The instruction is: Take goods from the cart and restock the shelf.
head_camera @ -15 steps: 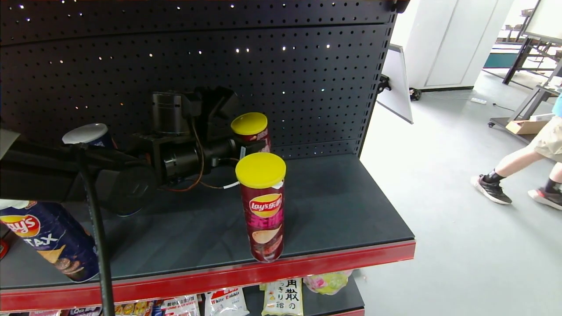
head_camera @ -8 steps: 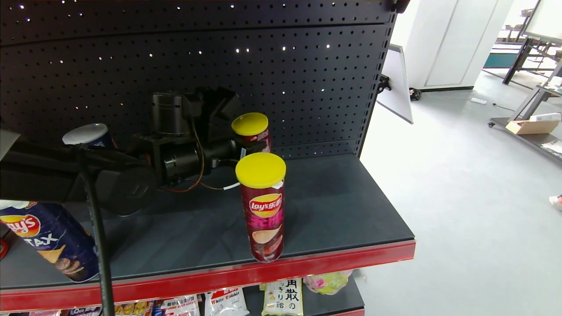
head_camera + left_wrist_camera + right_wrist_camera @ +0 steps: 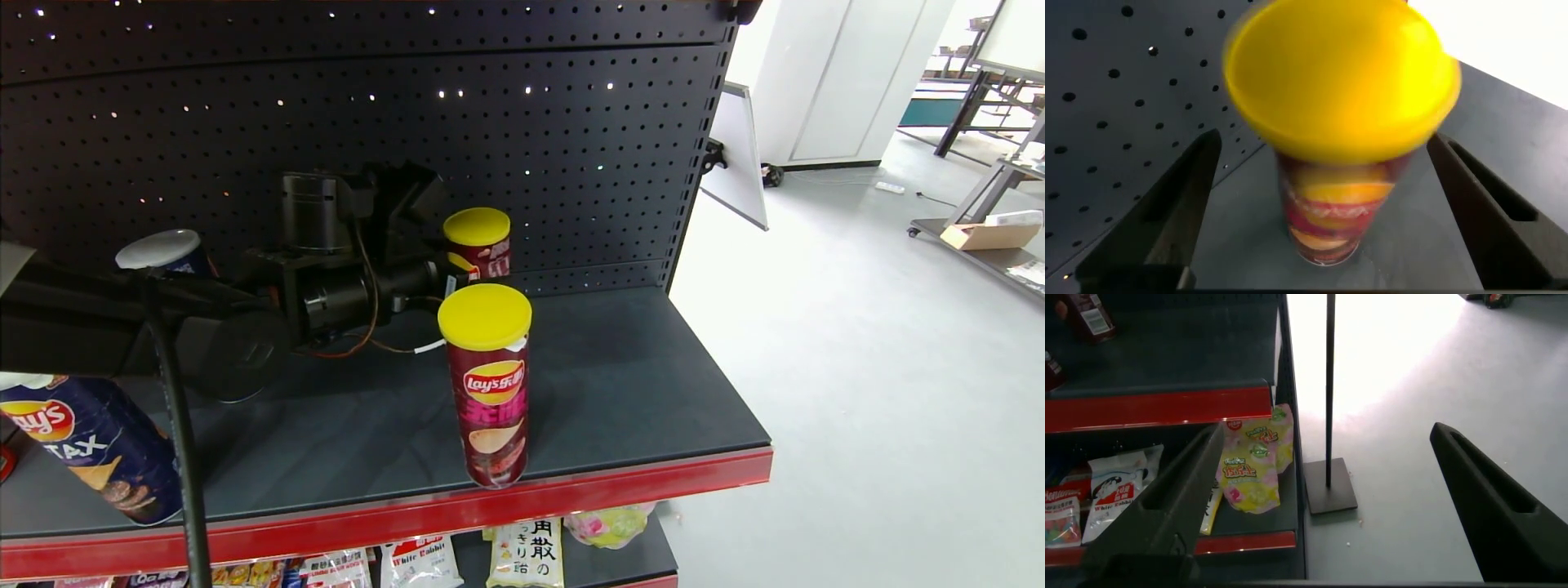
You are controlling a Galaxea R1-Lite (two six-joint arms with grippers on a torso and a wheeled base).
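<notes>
Yellow-lidded can [image 3: 478,238] stands at centre frame by the pegboard [image 3: 571,163], with your left gripper [image 3: 1324,139] spread wide around it. A second can [image 3: 487,384] sits at the shelf's red edge [image 3: 620,488]. Your right gripper [image 3: 1328,429] gapes wide.

The rear can [image 3: 478,241] has shifted slightly to the right.

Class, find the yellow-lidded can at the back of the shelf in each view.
Head view: rear can by the pegboard, behind the front can.
Left wrist view: between the left gripper's open fingers, lid toward camera.
Right wrist view: cannot pick it out.
Shared landmark: the dark shelf board.
</notes>
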